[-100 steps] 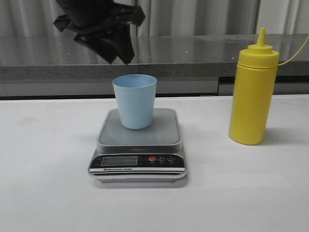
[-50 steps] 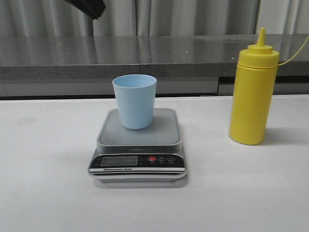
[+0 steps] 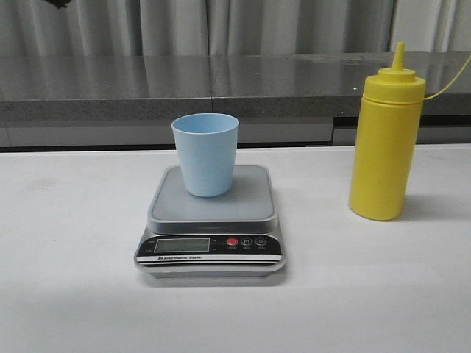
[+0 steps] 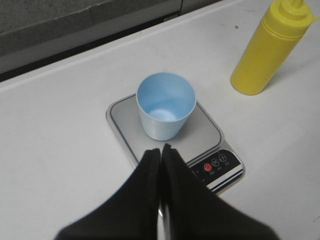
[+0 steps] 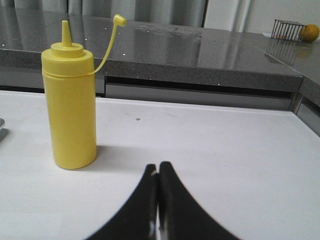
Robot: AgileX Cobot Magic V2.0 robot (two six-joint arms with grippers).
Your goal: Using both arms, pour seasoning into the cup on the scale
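Since a moment ago the left arm has lifted up and out of the front view, leaving only a dark sliver at the upper left corner, while the pale blue cup (image 3: 206, 154) stands upright and empty on the grey platform of the scale (image 3: 210, 220), which sits on the white counter (image 3: 73, 243). Seen from its wrist camera, the left end effector (image 4: 161, 150) hangs above the scale's front panel with its fingers pressed together, holding nothing. Well apart to the right of the scale, the yellow seasoning (image 3: 385, 136) bottle stands upright with its tethered cap (image 5: 119, 20) off the nozzle, and the right end effector (image 5: 158, 170) sits low over the counter near it, fingers likewise together and empty.
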